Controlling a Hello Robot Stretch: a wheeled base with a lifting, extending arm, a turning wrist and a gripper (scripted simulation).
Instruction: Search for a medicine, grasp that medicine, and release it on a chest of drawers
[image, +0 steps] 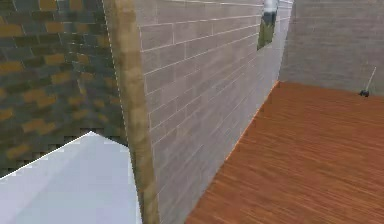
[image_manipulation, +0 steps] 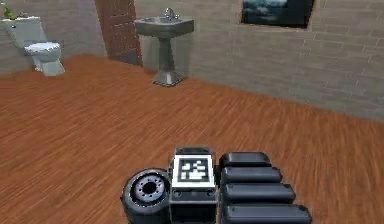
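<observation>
Trouble, as I see it, would come from that wooden corner post (image: 130, 110) standing so close ahead. The grey wall (image: 200, 90) runs off from it and a pale slab (image: 70, 185) sits low at the forward view's left, so a careless drive or turn could scrape the base on either. A second risk is a wasted search: a medicine is a small thing, easily passed over from across the plank floor (image_manipulation: 90, 130).

Out to the arm's side a white toilet (image_manipulation: 40, 48) stands in the far corner and a pedestal sink (image_manipulation: 168, 40) against the wall, with a dark picture (image_manipulation: 275, 10) hung further along. Where the medicine is I cannot tell, nor how it looks; what tops the sink I take for a tap (image_manipulation: 168, 14).

The arm (image_manipulation: 255, 190) lies low, the claw (image_manipulation: 148, 197) a dark lump beside the white marker (image_manipulation: 193, 168). I cannot make out its fingers, so I cannot tell its state or whether it holds anything.
</observation>
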